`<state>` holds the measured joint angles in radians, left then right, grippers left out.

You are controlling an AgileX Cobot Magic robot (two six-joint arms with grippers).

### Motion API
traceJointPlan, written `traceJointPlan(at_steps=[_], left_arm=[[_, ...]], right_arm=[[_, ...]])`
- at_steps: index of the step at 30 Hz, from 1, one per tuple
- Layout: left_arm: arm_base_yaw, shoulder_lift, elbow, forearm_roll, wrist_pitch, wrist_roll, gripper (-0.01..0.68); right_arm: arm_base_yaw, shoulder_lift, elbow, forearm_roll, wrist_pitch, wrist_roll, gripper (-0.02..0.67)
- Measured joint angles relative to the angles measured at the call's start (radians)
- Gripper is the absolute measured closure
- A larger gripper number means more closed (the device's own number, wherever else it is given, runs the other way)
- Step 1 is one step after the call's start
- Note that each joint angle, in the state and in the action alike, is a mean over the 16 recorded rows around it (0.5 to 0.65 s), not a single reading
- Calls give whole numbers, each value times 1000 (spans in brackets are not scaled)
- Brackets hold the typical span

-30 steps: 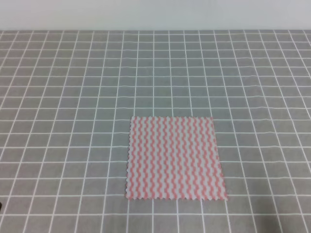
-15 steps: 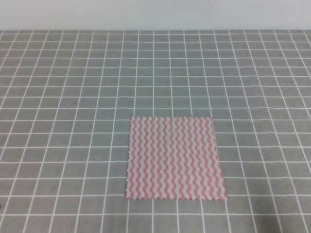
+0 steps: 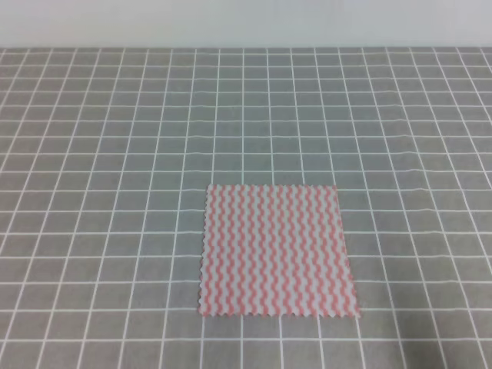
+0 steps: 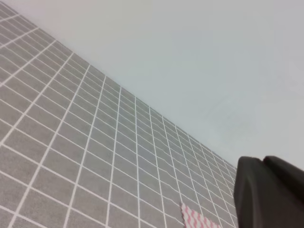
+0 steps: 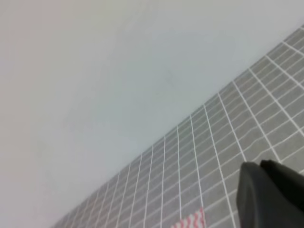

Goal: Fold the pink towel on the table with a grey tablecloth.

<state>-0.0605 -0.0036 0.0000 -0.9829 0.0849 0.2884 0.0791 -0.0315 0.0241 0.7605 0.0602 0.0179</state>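
The pink towel (image 3: 278, 250) lies flat, unfolded, on the bench (image 3: 108, 154), well ahead of both hands. I cannot tell either hand's state. I'd pinch one edge's two corners together, evenly.

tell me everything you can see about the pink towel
The pink towel is a thin, roughly square cloth with pink-and-white wavy zigzag stripes and jagged, pinked edges. It lies flat and unfolded on the grey tablecloth, its edges roughly in line with the white grid, a little right of centre toward the near edge in the high view. Nothing touches it but the cloth beneath. Each wrist view catches only a corner.
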Motion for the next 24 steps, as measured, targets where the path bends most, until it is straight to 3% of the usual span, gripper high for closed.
traceJointPlan(at_steps=[12,24], left_arm=[[0,14,-22,-10,37,0,674],[0,280,-218,37,305,107,674]], right_arm=[[0,71,-93,-46,114,-1,666],[0,425,-350,-210,394,-31,666]])
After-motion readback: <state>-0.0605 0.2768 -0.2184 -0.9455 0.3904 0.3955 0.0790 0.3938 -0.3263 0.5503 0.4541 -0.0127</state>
